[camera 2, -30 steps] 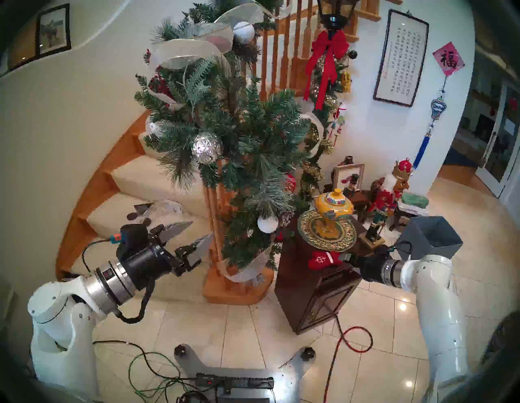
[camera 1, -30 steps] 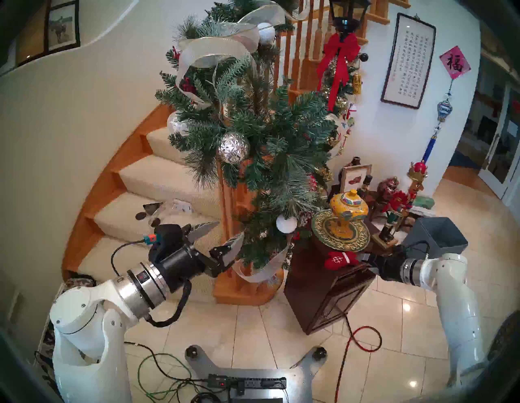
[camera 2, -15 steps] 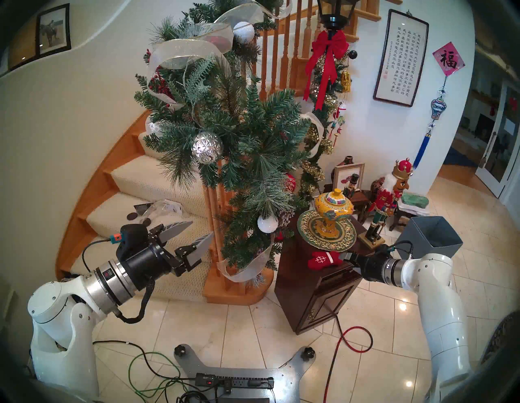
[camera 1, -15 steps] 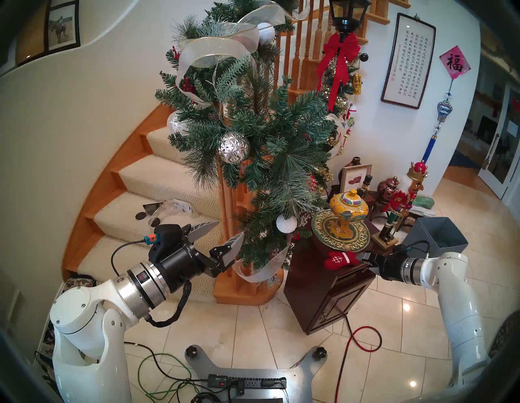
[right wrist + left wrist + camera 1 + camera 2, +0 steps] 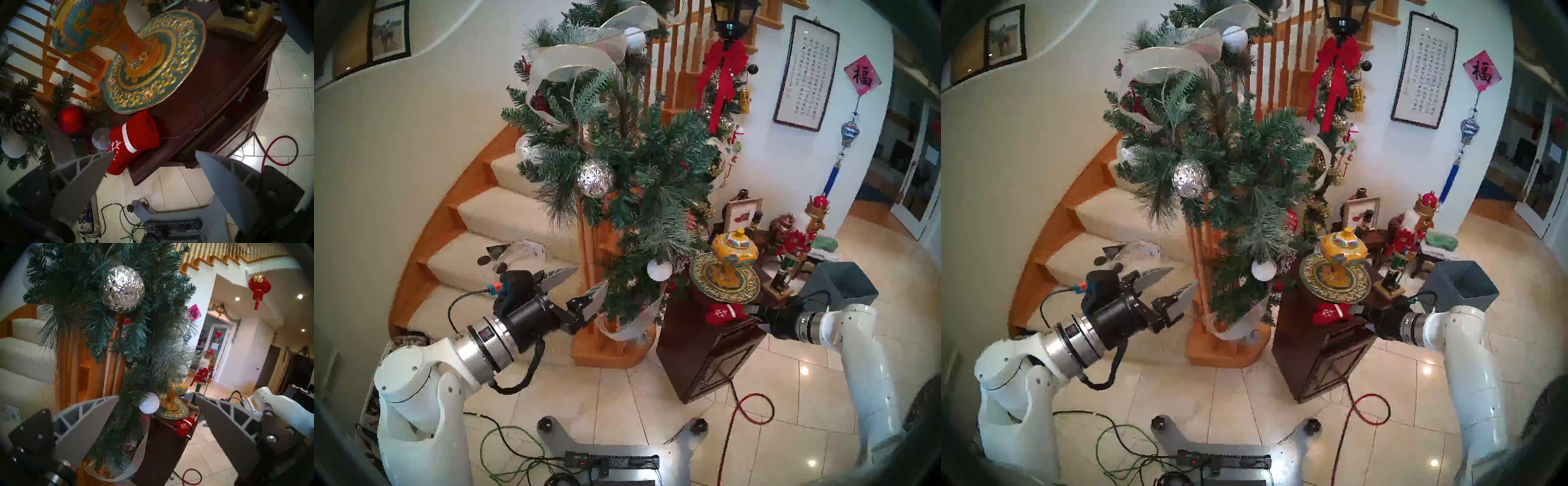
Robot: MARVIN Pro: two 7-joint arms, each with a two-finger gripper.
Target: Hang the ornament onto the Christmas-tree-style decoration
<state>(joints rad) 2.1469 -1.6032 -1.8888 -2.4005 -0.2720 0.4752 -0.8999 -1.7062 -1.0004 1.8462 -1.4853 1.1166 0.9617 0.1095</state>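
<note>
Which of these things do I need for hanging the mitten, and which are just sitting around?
Needed:
- red mitten, lying on the dark cabinet
- green garland
- right gripper, open by the mitten
- left gripper, open near the garland

Just sitting around:
- yellow jar
- nutcracker
- red bow
- grey bin

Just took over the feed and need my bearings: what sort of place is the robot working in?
Most likely a home's entry hall, dressed for Christmas: a carpeted curved staircase with a pine garland on its wooden banister, and a dark wood cabinet of ornaments on a tiled floor.
</note>
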